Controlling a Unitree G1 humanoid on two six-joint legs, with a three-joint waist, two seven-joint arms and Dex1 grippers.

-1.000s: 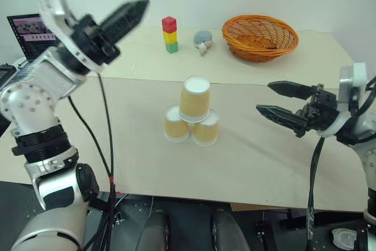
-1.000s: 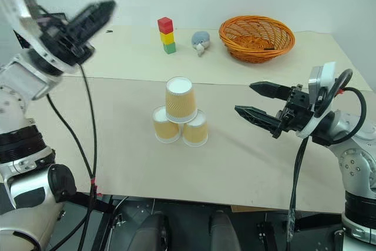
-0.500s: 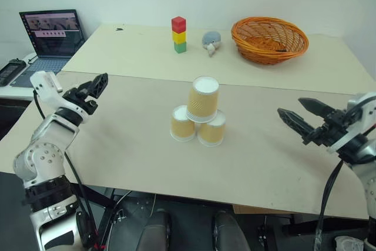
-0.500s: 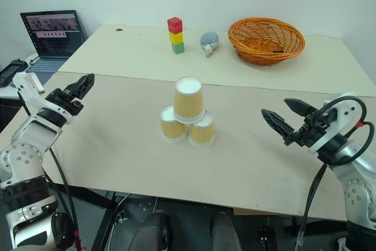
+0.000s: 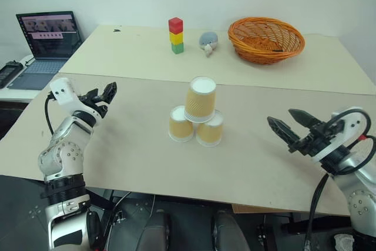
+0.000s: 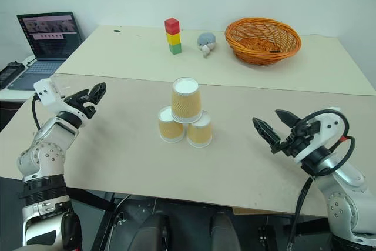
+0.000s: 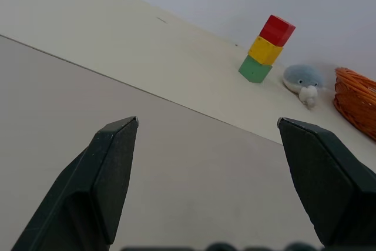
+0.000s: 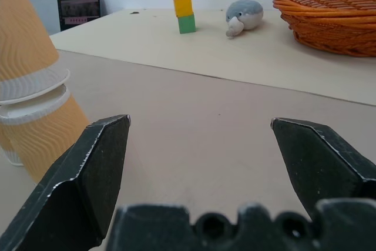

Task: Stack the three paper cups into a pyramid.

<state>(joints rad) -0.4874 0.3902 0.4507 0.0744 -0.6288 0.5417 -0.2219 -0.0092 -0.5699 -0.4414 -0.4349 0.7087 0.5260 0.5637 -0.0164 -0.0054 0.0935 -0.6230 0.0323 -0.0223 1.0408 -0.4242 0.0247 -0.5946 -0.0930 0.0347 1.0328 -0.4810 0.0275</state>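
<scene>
Open table either side of the pyramid (image 5: 197, 119) (mid-table), block tower (image 5: 175, 35), basket (image 5: 266, 39) along far edge

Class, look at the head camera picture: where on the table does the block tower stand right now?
The block tower stands at the far side of the table, left of the small grey plush toy and the orange basket, well behind the cup pyramid.

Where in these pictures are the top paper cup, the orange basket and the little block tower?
top paper cup (image 5: 200, 103), left eye view, on its ribbed tan side.
orange basket (image 5: 264, 51), left eye view, on its woven near wall.
block tower (image 6: 172, 37), right eye view, on the yellow middle block.
</scene>
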